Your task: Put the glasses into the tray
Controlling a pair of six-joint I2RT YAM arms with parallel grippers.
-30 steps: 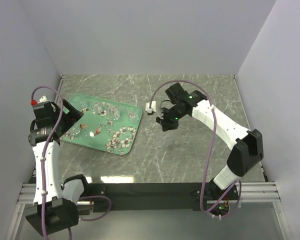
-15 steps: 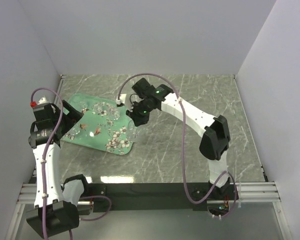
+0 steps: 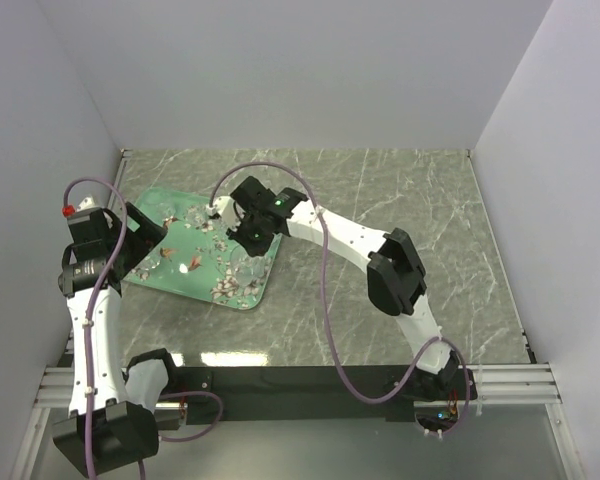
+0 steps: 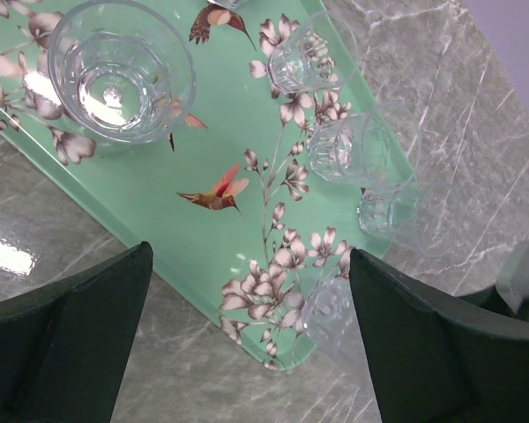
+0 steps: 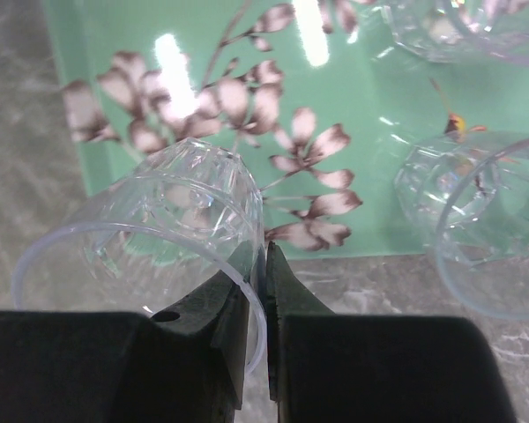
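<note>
Probably light, slick and breakable, the glass (image 5: 172,211) is pinched through its rim by the right claw (image 5: 264,264) above the tray (image 5: 370,97) near the left edge of the bench (image 3: 400,190); the left claw (image 4: 249,264) gapes.

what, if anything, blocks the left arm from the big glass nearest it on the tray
Likely reachable, yes: the glass stands upright on the tray ahead of the open jaws, nothing between.

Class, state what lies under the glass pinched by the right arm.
The blossom-printed tray edge and grey table show below the glass; the fingers hide whatever lies nearer.
</note>
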